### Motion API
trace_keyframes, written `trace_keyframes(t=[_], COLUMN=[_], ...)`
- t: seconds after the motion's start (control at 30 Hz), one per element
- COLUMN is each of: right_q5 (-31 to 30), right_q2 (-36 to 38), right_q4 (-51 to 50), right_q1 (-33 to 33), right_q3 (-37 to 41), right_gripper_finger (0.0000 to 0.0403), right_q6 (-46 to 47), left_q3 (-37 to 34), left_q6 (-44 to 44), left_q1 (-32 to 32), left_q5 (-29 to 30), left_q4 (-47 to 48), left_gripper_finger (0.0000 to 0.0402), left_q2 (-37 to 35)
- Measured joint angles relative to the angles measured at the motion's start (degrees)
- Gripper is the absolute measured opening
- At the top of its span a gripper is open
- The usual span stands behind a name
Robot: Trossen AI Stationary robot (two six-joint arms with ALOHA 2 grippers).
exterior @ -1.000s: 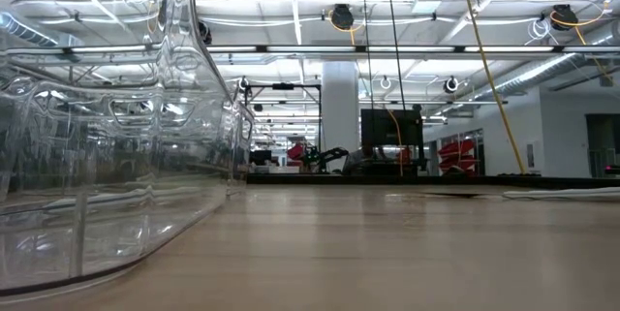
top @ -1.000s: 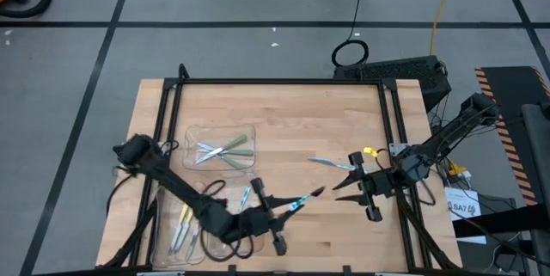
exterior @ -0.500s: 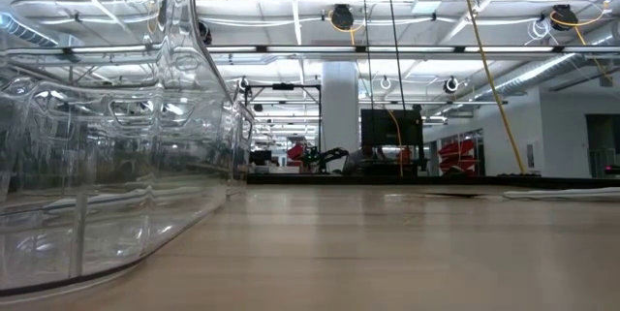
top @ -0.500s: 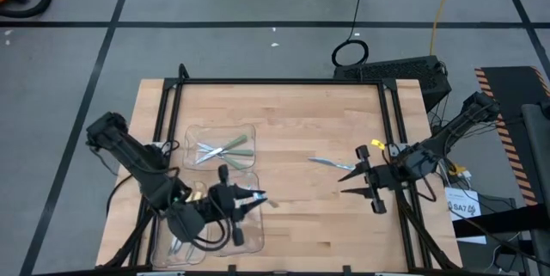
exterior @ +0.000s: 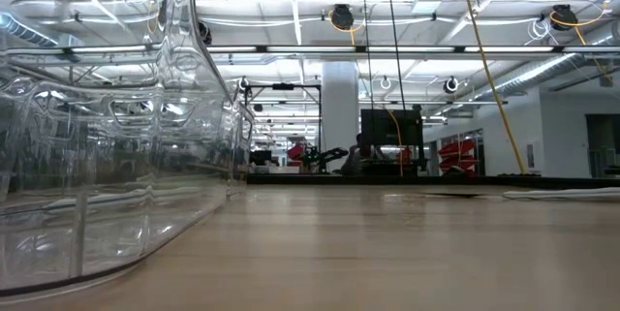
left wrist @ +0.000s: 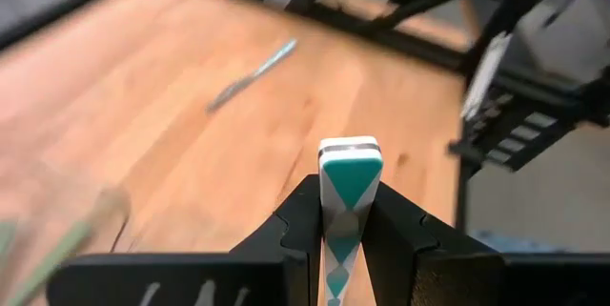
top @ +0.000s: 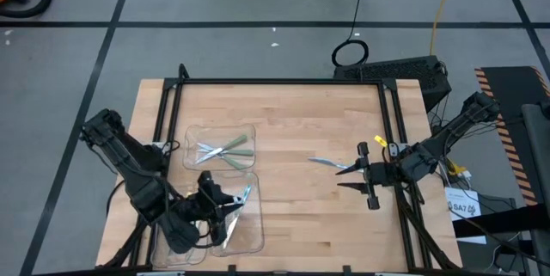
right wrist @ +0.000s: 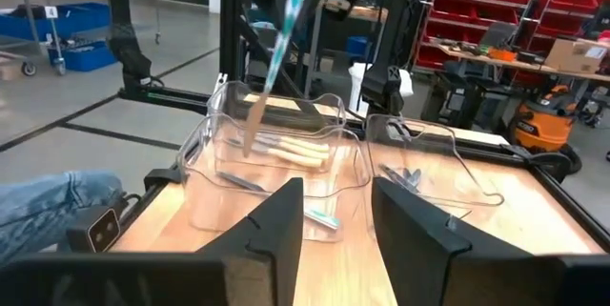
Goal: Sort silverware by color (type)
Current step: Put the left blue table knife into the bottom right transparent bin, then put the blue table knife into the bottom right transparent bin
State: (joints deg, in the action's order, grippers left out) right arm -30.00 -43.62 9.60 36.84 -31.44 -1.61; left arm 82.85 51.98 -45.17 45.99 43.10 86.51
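Observation:
My left gripper [top: 225, 209] is shut on a light-blue-handled knife [right wrist: 272, 58] above the clear near-middle tray [top: 254, 237]; the tray also shows in the right wrist view [right wrist: 286, 168]. Another blue utensil [top: 244, 194] lies in that tray. Pale green utensils [top: 225, 148] lie in the far tray [top: 193, 131], and yellow ones [top: 182, 224] in the near-left tray. One more utensil [top: 325, 162] lies flat on the wood right of centre; it also shows in the left wrist view [left wrist: 253, 75]. My right gripper [top: 346, 177] is open and empty just right of it. My left gripper pinches the knife's blue-and-white handle [left wrist: 349, 168] between its two fingers, near the handle's free end. In the right wrist view the knife hangs tilted below the gripper, handle [right wrist: 289, 15] up and metal blade [right wrist: 251, 125] down, clear of the tray.
The three clear trays stand at the table's left; one tray's wall [exterior: 126, 156] fills the left of the low view. A black frame [top: 284, 82] runs along the table's far edge and sides. Bare wood [top: 301, 121] lies between the trays and my right gripper.
My left gripper has gone toward the table's left edge, from the near middle of the table to above the near-middle tray. It has carried the blue knife along, lifted clear of the wood. My right gripper has stayed open.

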Motion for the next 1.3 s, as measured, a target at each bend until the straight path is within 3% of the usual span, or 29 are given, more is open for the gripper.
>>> trace_keyframes(t=[0.2,0.33,0.4,0.53,0.77,0.9,1.13,1.3], right_q5=[0.00,0.00,0.00,0.00,0.00,0.00,0.00,0.00], right_q2=[-0.04,-0.04,-0.04,-0.04,-0.05,-0.06,-0.05,-0.06], right_q4=[-1.59,-1.55,-1.55,-1.55,-1.79,-1.79,-2.32,-2.82], right_q1=[0.00,0.00,0.00,0.00,0.00,0.00,0.00,0.00], right_q3=[0.00,0.00,0.00,0.01,0.02,0.02,0.02,0.02], right_gripper_finger=[0.0118,0.0118,0.0118,0.0118,0.0118,0.0118,0.0118,0.0118], right_q6=[0.00,0.00,-0.01,0.03,0.02,-0.02,-0.09,0.48], left_q3=[-0.02,-0.02,-0.02,-0.02,0.02,0.02,0.00,0.00], left_q6=[12.08,15.85,17.24,17.21,18.63,20.05,20.17,20.18], left_q1=[1.43,3.73,4.82,8.06,12.69,14.09,14.82,14.44], left_q5=[-2.20,-9.91,-12.98,-13.51,-23.55,-23.70,-19.55,-17.29], left_q4=[11.06,12.38,12.36,12.36,12.19,12.19,12.51,12.47], left_gripper_finger=[0.0057,0.0057,0.0057,0.0057,0.0057,0.0057,0.0131,0.0143], left_q2=[1.76,3.41,4.44,6.93,12.22,14.28,15.31,15.29])
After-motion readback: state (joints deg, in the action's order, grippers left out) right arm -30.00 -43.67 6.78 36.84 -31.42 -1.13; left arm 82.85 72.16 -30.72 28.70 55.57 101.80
